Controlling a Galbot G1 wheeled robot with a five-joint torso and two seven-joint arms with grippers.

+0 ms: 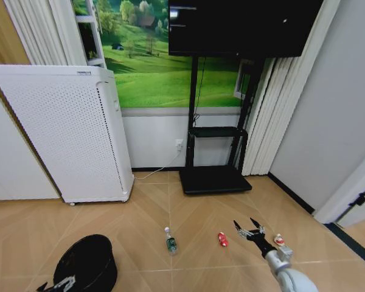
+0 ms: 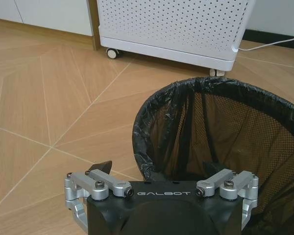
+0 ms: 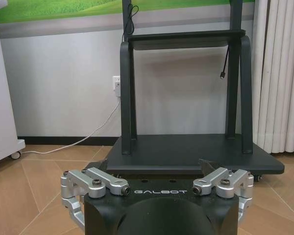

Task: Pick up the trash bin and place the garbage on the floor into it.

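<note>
The black trash bin (image 1: 85, 264) stands on the floor at the lower left, lined with a black bag (image 2: 220, 132). My left gripper (image 1: 55, 284) is open at its near rim (image 2: 157, 169), one finger (image 2: 105, 166) outside the wall. The garbage lies in a row on the floor: a clear bottle with a green label (image 1: 170, 242), a small red piece (image 1: 222, 239) and a red-and-white piece (image 1: 280, 239). My right gripper (image 1: 249, 230) hovers open between the red piece and the red-and-white piece, holding nothing; in its wrist view it (image 3: 152, 166) faces the stand.
A tall white perforated cabinet (image 1: 73, 134) on casters (image 2: 112, 53) stands just behind the bin. A black TV stand (image 1: 213, 179) with a wide base (image 3: 186, 156) sits against the far wall, a white cable (image 1: 158, 171) beside it. Bare wood floor (image 1: 194, 207) lies between.
</note>
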